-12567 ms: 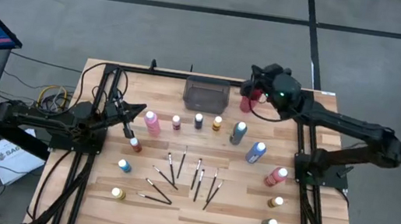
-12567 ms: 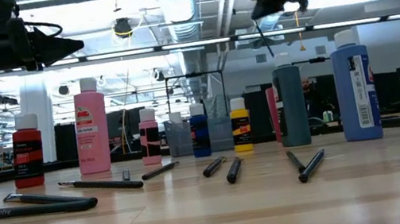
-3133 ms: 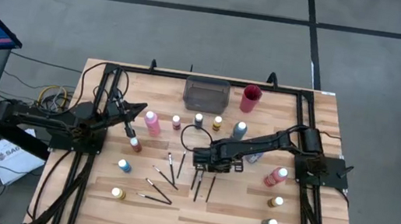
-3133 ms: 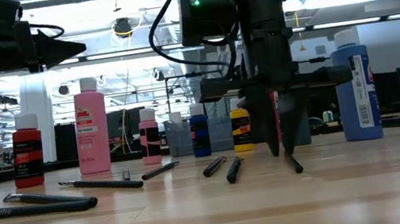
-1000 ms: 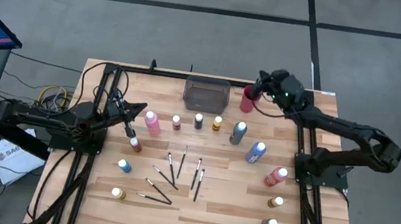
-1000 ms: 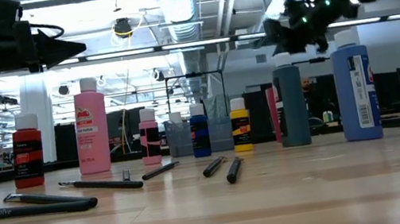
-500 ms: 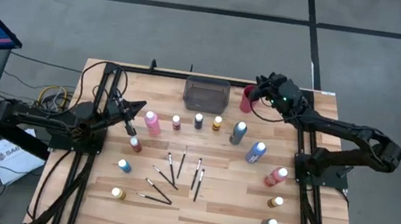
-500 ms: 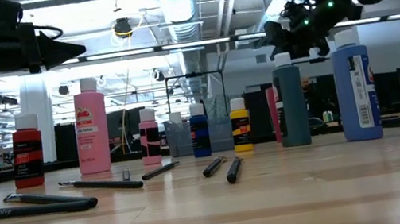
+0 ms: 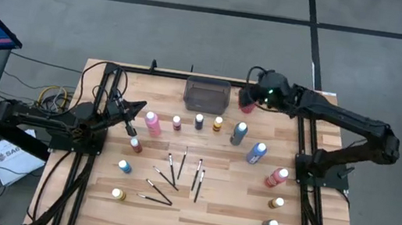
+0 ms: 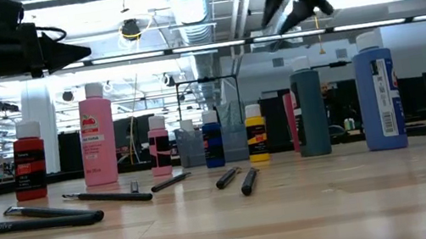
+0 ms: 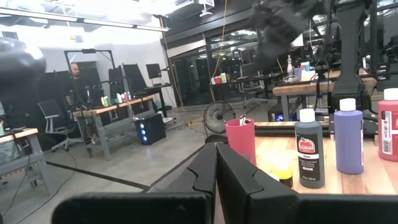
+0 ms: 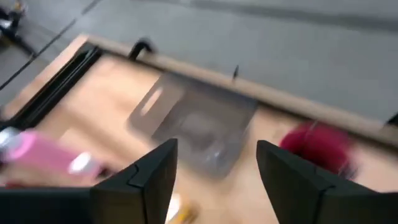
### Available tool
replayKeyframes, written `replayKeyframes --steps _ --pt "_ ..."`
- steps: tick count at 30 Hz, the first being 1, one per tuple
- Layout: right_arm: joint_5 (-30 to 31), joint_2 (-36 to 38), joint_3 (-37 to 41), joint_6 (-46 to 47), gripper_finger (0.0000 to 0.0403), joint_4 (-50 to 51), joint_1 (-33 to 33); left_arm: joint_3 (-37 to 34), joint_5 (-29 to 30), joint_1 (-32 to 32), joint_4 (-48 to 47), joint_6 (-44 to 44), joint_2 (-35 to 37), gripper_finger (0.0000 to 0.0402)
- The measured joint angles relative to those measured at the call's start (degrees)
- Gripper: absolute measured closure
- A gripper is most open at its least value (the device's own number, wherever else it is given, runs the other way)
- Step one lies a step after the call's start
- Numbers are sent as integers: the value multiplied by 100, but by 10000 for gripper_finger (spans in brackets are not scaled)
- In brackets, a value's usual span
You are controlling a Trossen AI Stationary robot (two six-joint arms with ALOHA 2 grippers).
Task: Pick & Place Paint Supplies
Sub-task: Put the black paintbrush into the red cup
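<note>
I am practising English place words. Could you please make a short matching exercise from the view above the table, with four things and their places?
Things:
1. grey tray
2. red cup
3. big pink bottle
4. brushes

Places:
a. middle of the table
b. far edge, centre
c. under the right gripper
d. near the left gripper

Pairs: 1-b, 2-c, 3-d, 4-a

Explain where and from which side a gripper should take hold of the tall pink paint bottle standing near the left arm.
Grip the tall pink paint bottle around its straight body below the pale cap, coming from above with the fingers closing across its width. It stands upright with open table around it; its nearest neighbour, a small red bottle, stands apart. The right gripper, open, hovers by the red cup.
</note>
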State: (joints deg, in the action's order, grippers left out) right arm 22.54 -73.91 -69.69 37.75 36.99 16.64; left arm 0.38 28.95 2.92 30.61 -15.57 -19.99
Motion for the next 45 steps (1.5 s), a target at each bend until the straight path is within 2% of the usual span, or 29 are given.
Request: replayKeyframes --steps 4,9,13,16,22,28,35,45 --pt "-2 -583 -455 1352 201 776 -919 0 0 1 8 0 0 399" --pt "-36 -1534 -788 2858 208 1101 -1868 0 -3 1 39 0 0 399" --pt "-221 -2322 -1095 3878 201 1252 -2331 1 -4 0 39 0 0 399" --pt "-491 -2907 -1339 4308 191 1318 -2505 0 -4 0 39 0 0 399" --pt "-1130 -3926 -1859 4527 177 1379 -2566 -1 -4 2 39 0 0 399" --pt "-1488 -4575 -2388 4442 184 1372 -2563 -1 -7 2 39 0 2 399" --pt "-1851 -4841 -2486 4657 196 1466 -2641 0 -9 1 37 0 0 399" --pt "-1862 -4893 -2489 4929 197 1685 -2787 -2 -9 -1 37 0 0 399"
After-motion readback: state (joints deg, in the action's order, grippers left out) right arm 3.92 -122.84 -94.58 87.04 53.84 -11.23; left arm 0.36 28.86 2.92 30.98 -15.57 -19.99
